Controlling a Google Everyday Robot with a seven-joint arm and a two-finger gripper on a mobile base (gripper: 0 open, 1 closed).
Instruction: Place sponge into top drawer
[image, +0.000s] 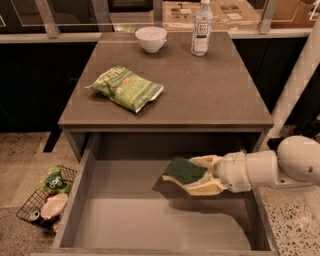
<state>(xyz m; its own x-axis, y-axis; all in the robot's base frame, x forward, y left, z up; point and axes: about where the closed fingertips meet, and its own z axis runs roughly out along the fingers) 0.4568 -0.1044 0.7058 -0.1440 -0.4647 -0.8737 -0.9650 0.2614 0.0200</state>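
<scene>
The sponge (183, 170), dark green on top with yellow foam beneath, is held in my gripper (197, 175), which is shut on it. The gripper reaches in from the right and holds the sponge over the open top drawer (130, 215), low above its flat grey bottom, right of centre. A shadow lies on the drawer floor just under the sponge. The drawer is pulled out wide below the table top.
On the brown table (210, 95) lie a crinkly green snack bag (127, 88), a white bowl (151, 38) and a clear bottle (201, 28) at the back. A wire basket (44, 202) with items sits on the floor at the left. A white post (297, 75) stands at the right.
</scene>
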